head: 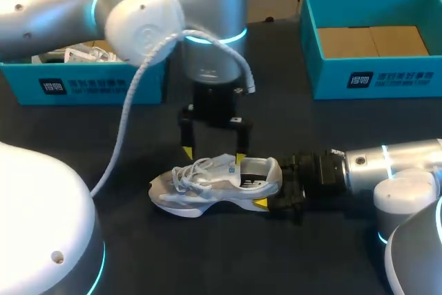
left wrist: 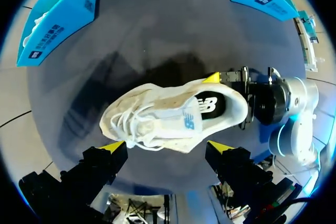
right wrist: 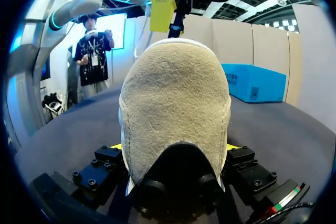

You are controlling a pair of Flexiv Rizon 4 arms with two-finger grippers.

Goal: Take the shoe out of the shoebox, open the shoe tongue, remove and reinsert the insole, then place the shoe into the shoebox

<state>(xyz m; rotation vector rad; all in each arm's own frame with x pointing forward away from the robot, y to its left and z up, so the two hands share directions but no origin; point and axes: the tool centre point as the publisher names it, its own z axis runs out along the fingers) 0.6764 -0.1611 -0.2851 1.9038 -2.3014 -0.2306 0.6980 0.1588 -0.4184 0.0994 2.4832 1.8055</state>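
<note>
Dark table [head: 207,253], teal shoebox [head: 376,81] rear right | white shoe [head: 214,186] upright mid-table | right gripper [right wrist: 174,146] clamped on heel | left gripper [head: 213,154] spread open over laces

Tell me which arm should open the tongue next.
Left, most likely. The left gripper hangs open over the shoe, fingers astride the laces, so it can reach the tongue. The right gripper is shut on the heel, steadying the shoe.
</note>
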